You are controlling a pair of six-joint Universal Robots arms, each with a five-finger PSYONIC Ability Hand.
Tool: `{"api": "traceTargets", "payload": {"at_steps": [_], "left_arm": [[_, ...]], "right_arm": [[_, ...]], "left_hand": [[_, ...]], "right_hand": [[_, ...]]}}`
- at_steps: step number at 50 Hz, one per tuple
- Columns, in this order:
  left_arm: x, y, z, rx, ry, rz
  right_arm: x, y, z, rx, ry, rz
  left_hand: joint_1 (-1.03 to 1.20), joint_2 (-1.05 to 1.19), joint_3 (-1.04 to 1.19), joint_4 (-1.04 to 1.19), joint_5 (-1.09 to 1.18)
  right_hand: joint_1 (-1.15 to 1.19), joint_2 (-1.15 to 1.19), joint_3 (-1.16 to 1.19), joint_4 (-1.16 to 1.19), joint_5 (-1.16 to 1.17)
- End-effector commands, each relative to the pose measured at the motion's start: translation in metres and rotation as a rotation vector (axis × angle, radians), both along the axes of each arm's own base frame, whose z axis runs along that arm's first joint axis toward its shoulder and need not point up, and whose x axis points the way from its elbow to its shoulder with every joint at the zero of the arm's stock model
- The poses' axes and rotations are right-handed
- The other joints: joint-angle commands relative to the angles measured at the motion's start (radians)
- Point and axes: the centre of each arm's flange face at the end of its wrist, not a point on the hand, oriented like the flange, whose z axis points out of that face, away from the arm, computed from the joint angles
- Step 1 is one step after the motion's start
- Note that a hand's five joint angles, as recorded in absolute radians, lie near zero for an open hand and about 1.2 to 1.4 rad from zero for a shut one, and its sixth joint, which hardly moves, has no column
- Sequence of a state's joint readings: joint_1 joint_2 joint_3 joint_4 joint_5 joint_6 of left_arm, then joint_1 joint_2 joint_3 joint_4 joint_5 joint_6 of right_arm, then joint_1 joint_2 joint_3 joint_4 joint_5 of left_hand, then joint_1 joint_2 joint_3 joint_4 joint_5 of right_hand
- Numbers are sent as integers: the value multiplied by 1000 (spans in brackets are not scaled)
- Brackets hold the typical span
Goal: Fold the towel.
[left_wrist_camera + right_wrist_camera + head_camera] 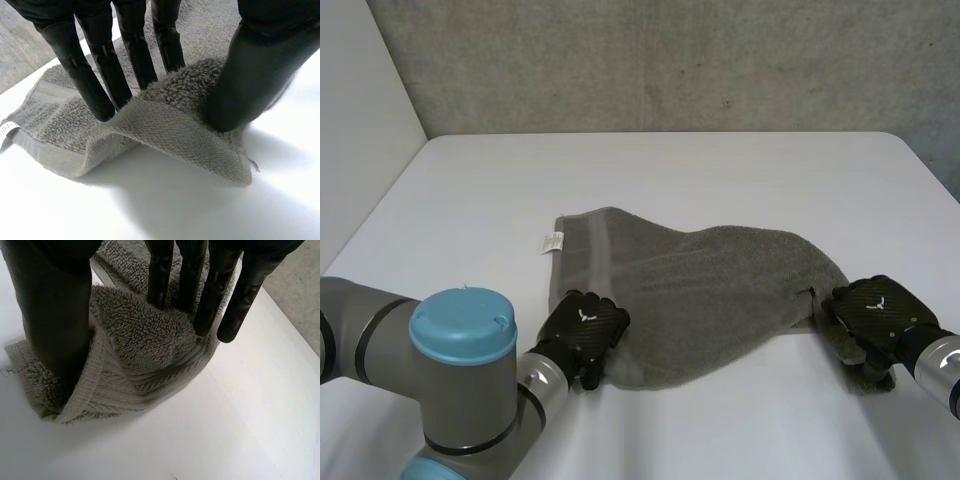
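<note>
A grey towel [720,290] lies spread across the white table [670,170], with a small white label [551,242] at its far left corner. My left hand [585,328] is at the towel's near left corner. In the left wrist view its fingers [95,85] and thumb [250,85] squeeze a raised ridge of towel [165,125] between them, and the edge is lifted off the table. My right hand [878,312] is at the near right corner. There the thumb [55,325] and fingers [210,295] pinch bunched towel [140,340].
A grey wall [670,60] runs behind the table's far edge, and a pale wall [360,120] stands along its left side. Bare table lies beyond the towel and in front of it.
</note>
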State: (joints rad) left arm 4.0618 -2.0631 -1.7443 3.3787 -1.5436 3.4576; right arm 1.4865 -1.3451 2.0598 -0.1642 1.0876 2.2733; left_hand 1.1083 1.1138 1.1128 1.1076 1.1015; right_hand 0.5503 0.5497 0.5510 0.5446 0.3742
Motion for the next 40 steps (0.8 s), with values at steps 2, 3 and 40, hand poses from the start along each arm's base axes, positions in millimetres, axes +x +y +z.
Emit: {"api": "traceTargets", "payload": {"at_steps": [2,3,40], "left_arm": [[-3,-4,-4,1,0,0],[-3,-4,-4,1,0,0],[43,-83,102,-179,270,265]], "right_arm": [[0,0,0,2,0,0],[0,0,0,2,0,0],[-7,-43,86,-213,-183,-105]], "left_hand": [[-105,-111,-110,-104,-273],[-105,-111,-110,-104,-273],[288,282,283,289,120]], "right_hand": [[-1,-1,-2,4,0],[-1,-1,-2,4,0],[846,847,845,852,847]]}}
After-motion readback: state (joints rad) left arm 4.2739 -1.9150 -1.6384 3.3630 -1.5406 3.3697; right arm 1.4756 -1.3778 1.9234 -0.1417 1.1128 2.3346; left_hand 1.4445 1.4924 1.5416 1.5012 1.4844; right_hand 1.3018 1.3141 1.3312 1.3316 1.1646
